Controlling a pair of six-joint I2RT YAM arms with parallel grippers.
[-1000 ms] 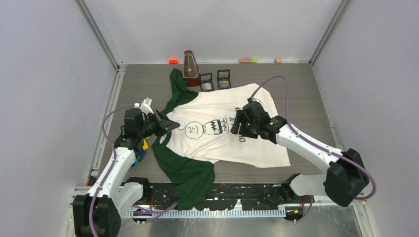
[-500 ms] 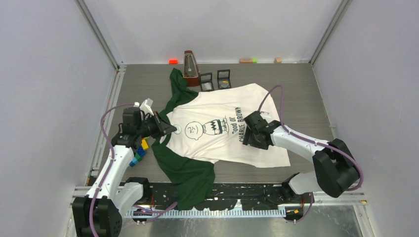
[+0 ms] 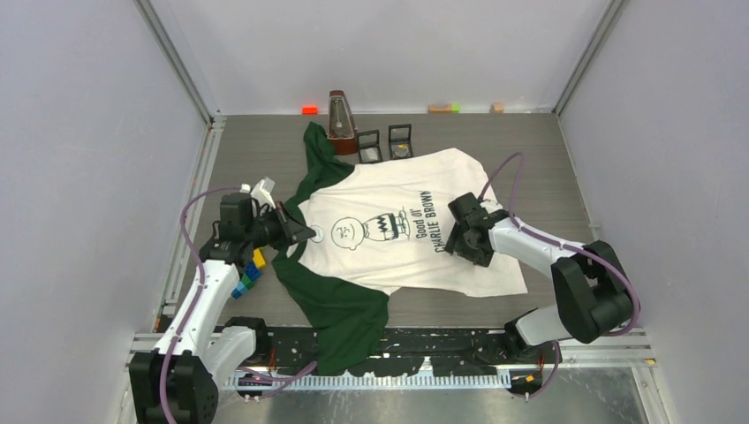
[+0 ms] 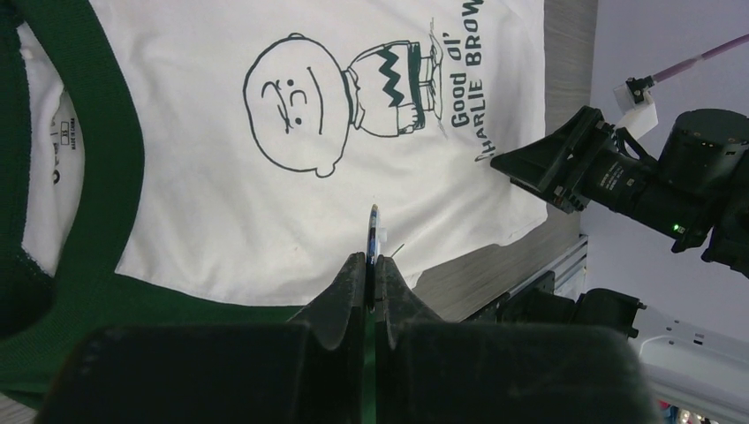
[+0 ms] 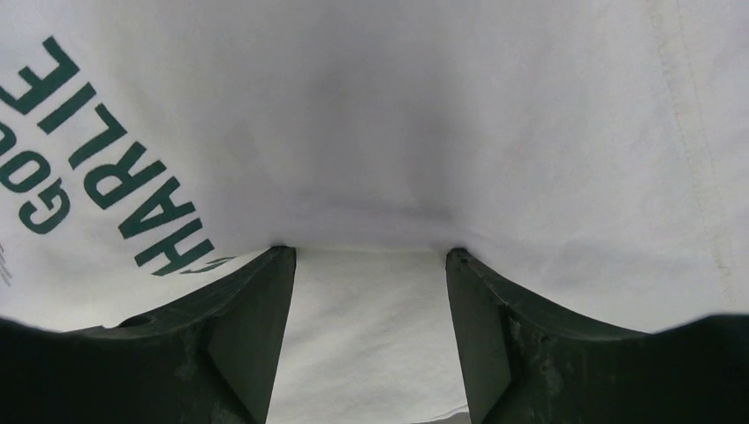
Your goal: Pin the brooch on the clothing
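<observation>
your left hand (image 4: 368, 261) pinched a thin brooch (image 4: 375, 230) edge-on; your right hand (image 5: 371, 258), spread, dented the smooth white t-shirt (image 5: 424, 124).

The white-and-black left arm (image 3: 208, 291) reaches forward, and the black left claw (image 4: 371, 262) is pinched tight on a small thin brooch (image 4: 375, 231) — tips nearly touching. The right arm (image 3: 539, 252) folds inward; the right claw (image 5: 371, 256) points down, fingers (image 5: 252, 327) spread apart.

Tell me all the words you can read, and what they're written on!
"Good Ol' CHARLIE BROWN": printed in dark green on the white T-shirt.
Print on the neck label: too small to read.
Nothing else here is readable.
</observation>
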